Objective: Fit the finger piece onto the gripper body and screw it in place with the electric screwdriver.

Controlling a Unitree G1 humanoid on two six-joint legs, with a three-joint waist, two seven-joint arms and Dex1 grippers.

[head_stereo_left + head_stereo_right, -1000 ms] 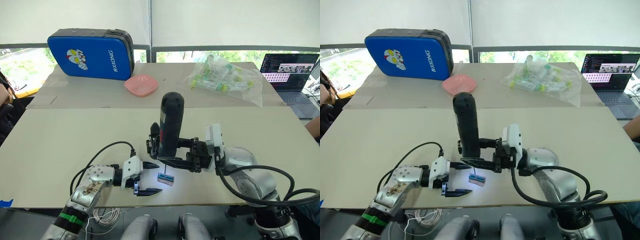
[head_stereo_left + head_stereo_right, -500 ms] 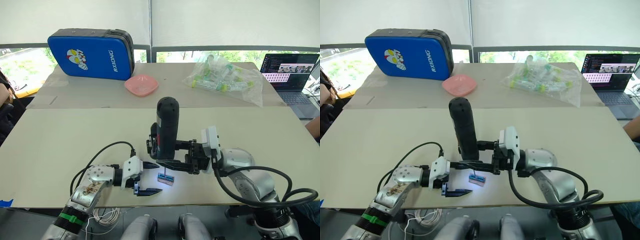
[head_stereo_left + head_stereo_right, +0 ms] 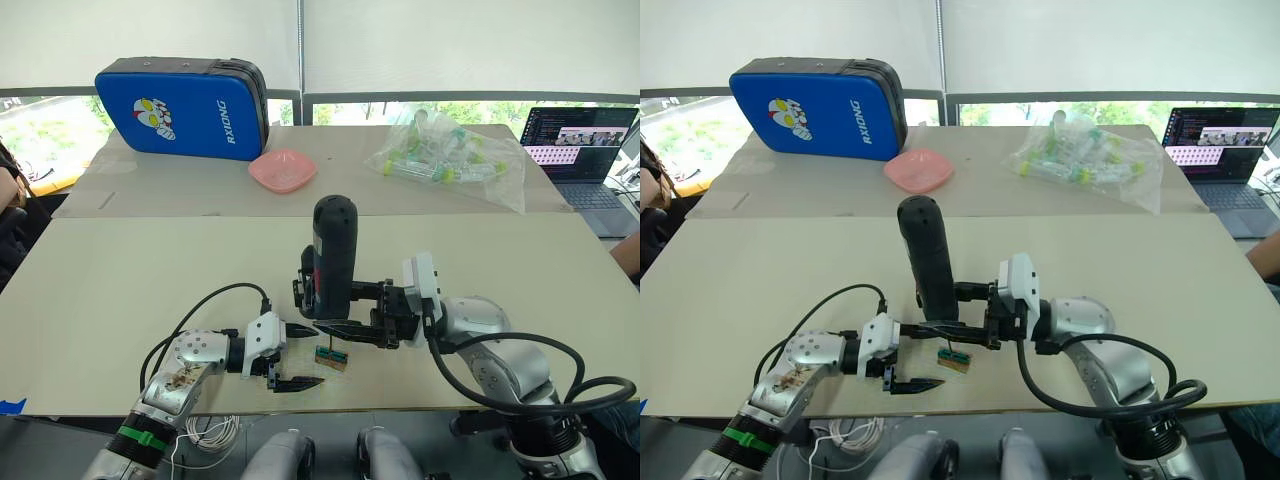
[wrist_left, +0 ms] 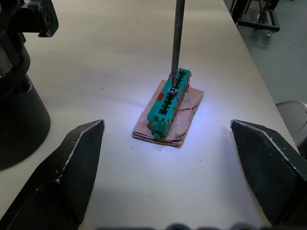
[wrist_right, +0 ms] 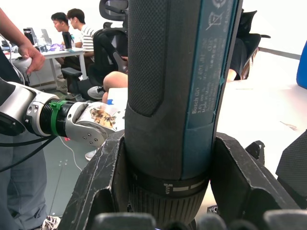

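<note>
Near the table's [image 3: 120,290] front edge, the right gripper's [image 3: 345,312] fingers clamp the upright electric screwdriver [image 3: 332,255], its bit on a green screw holder [image 4: 168,101]. The left gripper's [image 3: 300,356] fingers stand apart beside it. Likely step: picking up a screw, next lifting straight.

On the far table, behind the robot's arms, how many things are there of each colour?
Blue: 1, the case
Pink: 1, the bowl
Clear: 1, the bag of tubes
Grey: 1, the laptop
Total: 4
</note>
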